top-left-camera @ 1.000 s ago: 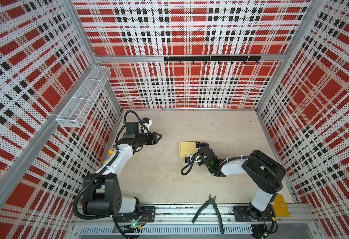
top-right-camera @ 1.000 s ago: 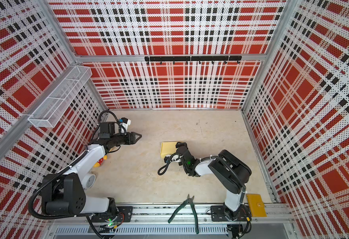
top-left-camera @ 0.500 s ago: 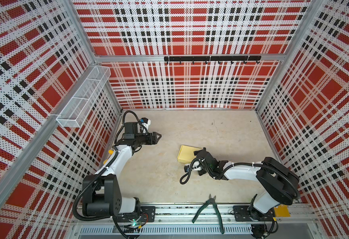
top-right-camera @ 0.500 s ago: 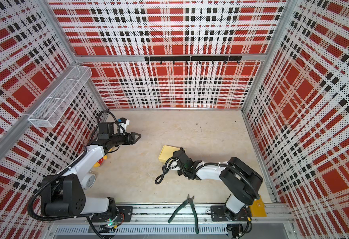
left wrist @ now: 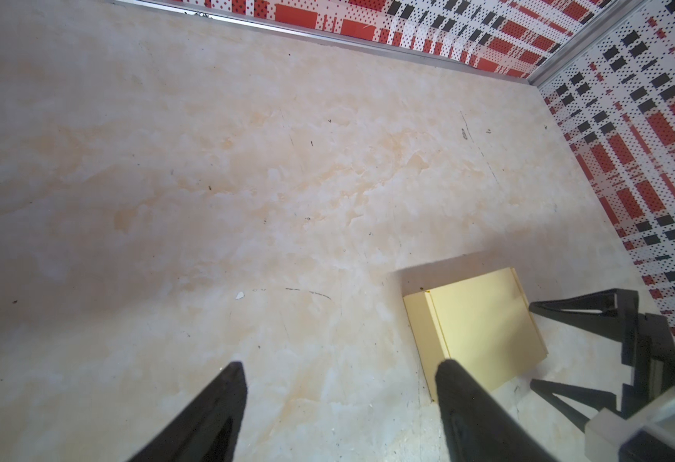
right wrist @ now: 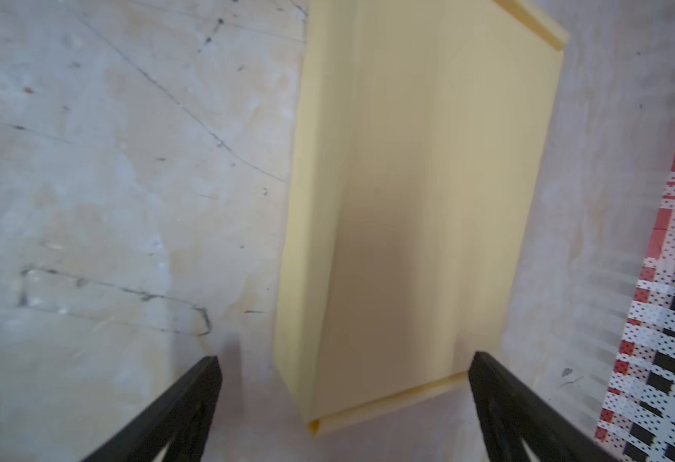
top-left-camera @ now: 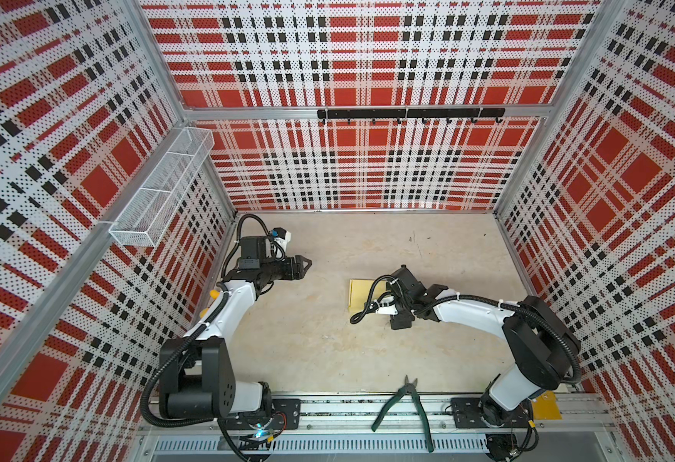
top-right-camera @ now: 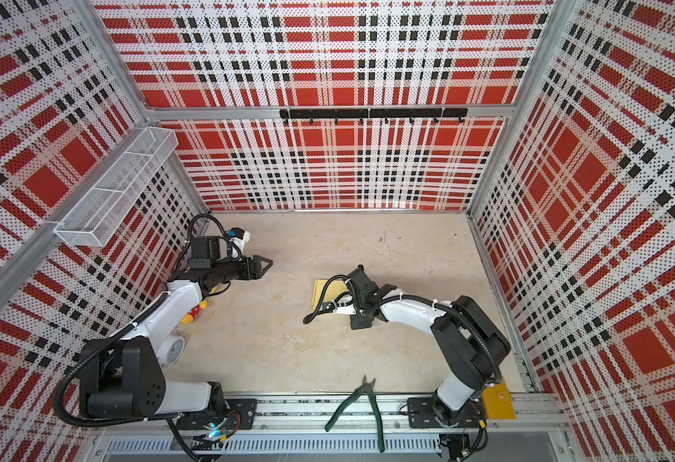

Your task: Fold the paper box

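Observation:
The paper box [top-left-camera: 362, 294] [top-right-camera: 325, 294] is a pale yellow, shallow closed mailer lying flat on the beige floor, mid-right; my right wrist covers its right part in both top views. My right gripper [right wrist: 344, 362] stands open at the box's [right wrist: 408, 200] near end, one finger beside each long edge, with a gap on one side and nearly touching on the other. My left gripper [top-left-camera: 308, 264] [left wrist: 340, 368] hovers open and empty well left of the box [left wrist: 484, 332].
Green-handled pliers [top-left-camera: 404, 404] lie across the front rail. A yellow plush toy [top-right-camera: 193, 314] and a white clock [top-right-camera: 173, 350] sit under my left arm. A wire basket [top-left-camera: 159, 192] hangs on the left wall, a hook rail [top-left-camera: 408, 114] on the back wall.
My right arm swung its elbow outward, and the box tilted, then came to lie square again a little nearer the front. My left arm has barely moved.

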### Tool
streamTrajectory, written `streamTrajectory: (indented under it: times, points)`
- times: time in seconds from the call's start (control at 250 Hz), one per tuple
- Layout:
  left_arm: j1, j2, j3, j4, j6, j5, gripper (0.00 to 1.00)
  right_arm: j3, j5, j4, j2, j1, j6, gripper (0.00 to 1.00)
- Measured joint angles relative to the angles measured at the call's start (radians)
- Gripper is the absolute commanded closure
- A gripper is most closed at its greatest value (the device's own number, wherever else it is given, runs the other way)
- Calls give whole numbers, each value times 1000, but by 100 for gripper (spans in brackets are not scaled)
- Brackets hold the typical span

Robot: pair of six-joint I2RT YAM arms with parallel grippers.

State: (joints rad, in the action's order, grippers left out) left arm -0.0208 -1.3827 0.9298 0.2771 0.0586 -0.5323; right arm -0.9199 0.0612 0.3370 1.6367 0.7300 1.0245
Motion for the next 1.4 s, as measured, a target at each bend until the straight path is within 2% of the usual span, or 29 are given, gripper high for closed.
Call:
streamTrajectory:
  times: [0.196, 0.456, 0.7, 0.716, 0.736, 0.896, 1.228, 1.397]
  points:
    - [0, 0, 0, 0, -11, 9, 18, 8, -9, 42, -14, 2, -21, 0]
    - [-2, 0, 4, 34, -77, 16, 12, 48, -23, 37, -168, -43, -85, 0]
    - [-6, -24, 78, 107, -134, 54, 8, 66, -26, -61, -254, -156, -223, 0]
    - [-6, -26, 82, 107, -137, 56, 7, 70, -26, -70, -260, -166, -239, 0]
    - [-6, -29, 87, 109, -142, 61, 0, 74, -24, -80, -265, -174, -250, 0]
    - [-5, -50, 94, 110, -180, 95, 1, 129, 9, -191, -308, -257, -391, 0]
    - [-5, -69, -76, -91, -216, 163, 0, 349, 71, -449, -369, -455, -679, 0]
    - [0, -80, -166, -248, -214, 151, 1, 489, 47, -650, -397, -569, -809, 0]
